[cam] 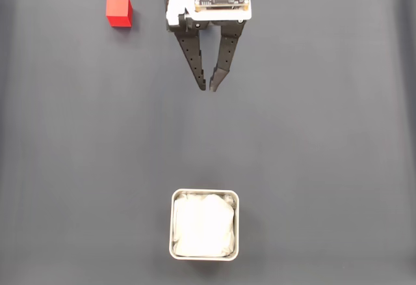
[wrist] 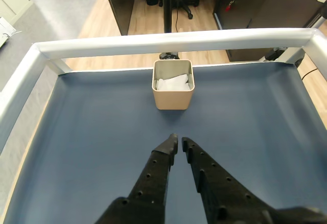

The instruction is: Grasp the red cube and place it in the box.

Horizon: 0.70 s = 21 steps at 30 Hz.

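Observation:
The red cube lies on the dark mat at the upper left of the fixed view, apart from everything else. My gripper hangs at the top centre, well to the right of the cube, its black fingers closed to a narrow slit with nothing between them. The box, pale-rimmed with a white wrinkly lining, stands at the bottom centre. In the wrist view the gripper points across bare mat toward the box, which stands some way ahead near the far rail.
A raised silver rail borders the dark mat on the far side and both flanks in the wrist view. Beyond it are a wooden floor, dark cabinets and an office chair base.

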{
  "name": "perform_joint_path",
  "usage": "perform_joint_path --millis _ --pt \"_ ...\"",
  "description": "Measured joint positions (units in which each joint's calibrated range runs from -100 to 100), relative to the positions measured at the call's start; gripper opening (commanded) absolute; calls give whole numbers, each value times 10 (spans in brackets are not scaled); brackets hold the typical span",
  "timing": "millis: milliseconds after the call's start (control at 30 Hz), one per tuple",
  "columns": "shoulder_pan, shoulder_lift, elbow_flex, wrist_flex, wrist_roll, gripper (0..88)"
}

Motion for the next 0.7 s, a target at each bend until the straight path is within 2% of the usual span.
perform_joint_path --millis 333,700 --pt "52 69 -141 98 -5 0" --pt "136 64 -152 164 -23 0"
